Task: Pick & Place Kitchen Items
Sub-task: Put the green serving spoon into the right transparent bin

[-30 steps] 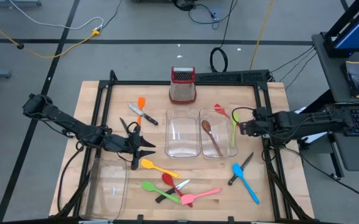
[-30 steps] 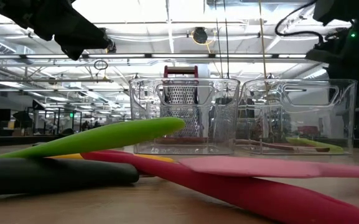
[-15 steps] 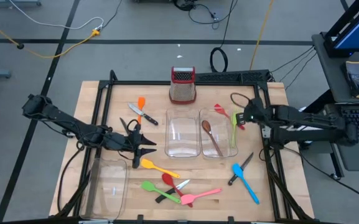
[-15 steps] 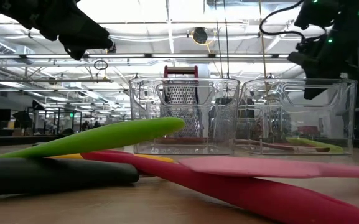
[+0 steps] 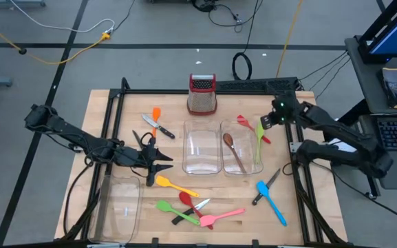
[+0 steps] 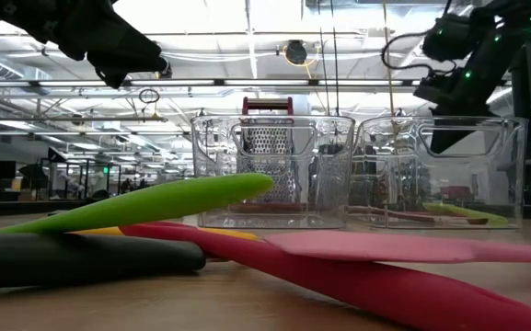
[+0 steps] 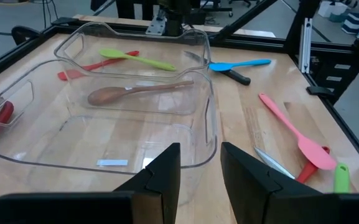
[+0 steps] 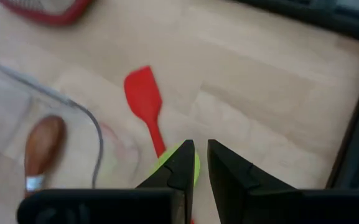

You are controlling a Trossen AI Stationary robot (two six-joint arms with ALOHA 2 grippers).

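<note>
My right gripper (image 5: 267,121) hangs shut and empty, high over the far right corner of the right clear tray (image 5: 239,167). A green spoon (image 5: 257,148) lies on the table beside that tray and a wooden spoon (image 5: 234,150) in it, and the green bowl end (image 8: 165,167) shows under my fingers. A red spatula (image 8: 143,99) lies on the table just beyond. My left gripper (image 5: 158,164) is open and empty, left of the empty middle tray (image 5: 186,167). A yellow spatula (image 5: 174,184) lies near it.
Near the front lie a green spatula (image 5: 174,209), a red spoon (image 5: 186,200), a pink spatula (image 5: 222,216), a blue spatula (image 5: 272,201) and a black-handled knife (image 5: 267,184). An orange spatula (image 5: 155,114) and a knife (image 5: 158,126) lie far left. A grater (image 5: 202,95) stands at the back, and a third tray (image 5: 119,207) sits front left.
My right gripper has risen from beside the right tray's right wall and gone toward the table's far edge, turning as it went. The green spoon has stayed on the table beside the tray.
</note>
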